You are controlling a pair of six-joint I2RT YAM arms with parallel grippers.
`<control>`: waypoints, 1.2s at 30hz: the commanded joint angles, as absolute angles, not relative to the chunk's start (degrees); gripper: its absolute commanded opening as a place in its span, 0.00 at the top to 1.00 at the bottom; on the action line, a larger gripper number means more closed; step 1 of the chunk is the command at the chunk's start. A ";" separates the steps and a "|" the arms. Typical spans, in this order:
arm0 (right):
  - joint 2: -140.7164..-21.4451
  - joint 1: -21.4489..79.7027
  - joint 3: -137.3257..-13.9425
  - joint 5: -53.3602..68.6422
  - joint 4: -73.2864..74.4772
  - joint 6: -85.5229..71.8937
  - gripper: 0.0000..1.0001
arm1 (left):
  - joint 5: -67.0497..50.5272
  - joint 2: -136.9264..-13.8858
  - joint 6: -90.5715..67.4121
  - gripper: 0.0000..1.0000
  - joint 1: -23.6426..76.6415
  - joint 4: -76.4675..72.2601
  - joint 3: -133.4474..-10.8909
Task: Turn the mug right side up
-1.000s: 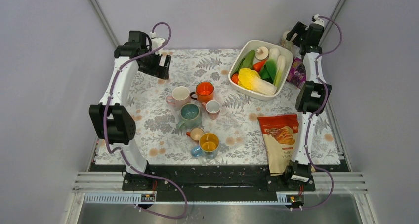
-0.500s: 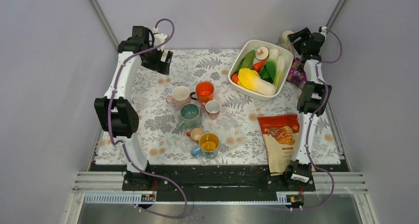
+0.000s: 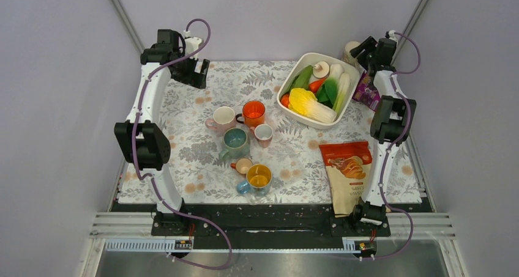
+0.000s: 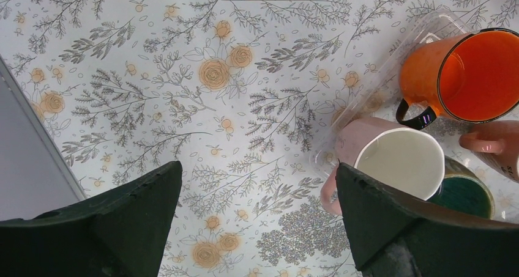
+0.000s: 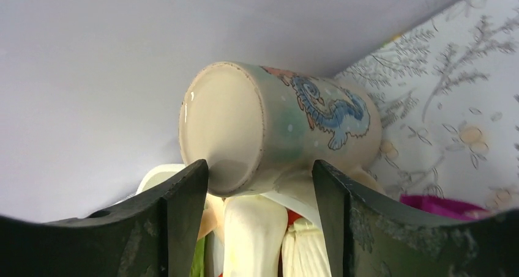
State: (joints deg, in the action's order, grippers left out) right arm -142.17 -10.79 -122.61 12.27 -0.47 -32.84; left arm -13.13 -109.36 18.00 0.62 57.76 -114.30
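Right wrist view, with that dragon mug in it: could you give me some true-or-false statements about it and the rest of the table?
1. The dragon mug shows its base to the right wrist camera. True.
2. The right hand has a finger on either side of that mug. True.
3. The left hand holds the orange mug. False: it is open and empty above the tablecloth.
4. The white dish holds vegetables. True.
5. The snack bag lies inside the dish. False: it lies flat on the tablecloth, outside the dish.
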 commanded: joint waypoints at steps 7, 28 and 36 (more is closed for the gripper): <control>-130.78 -9.76 -111.05 10.17 10.72 -20.89 0.26 | -15.53 -109.51 17.27 0.01 0.07 56.16 -117.08; -139.07 -10.71 -129.82 15.97 22.46 -16.80 0.16 | -16.32 -109.94 17.09 0.01 0.00 56.05 -118.45; -136.35 -10.72 -130.07 12.14 22.91 -15.99 0.05 | -17.04 -110.81 16.45 0.01 0.00 56.00 -118.96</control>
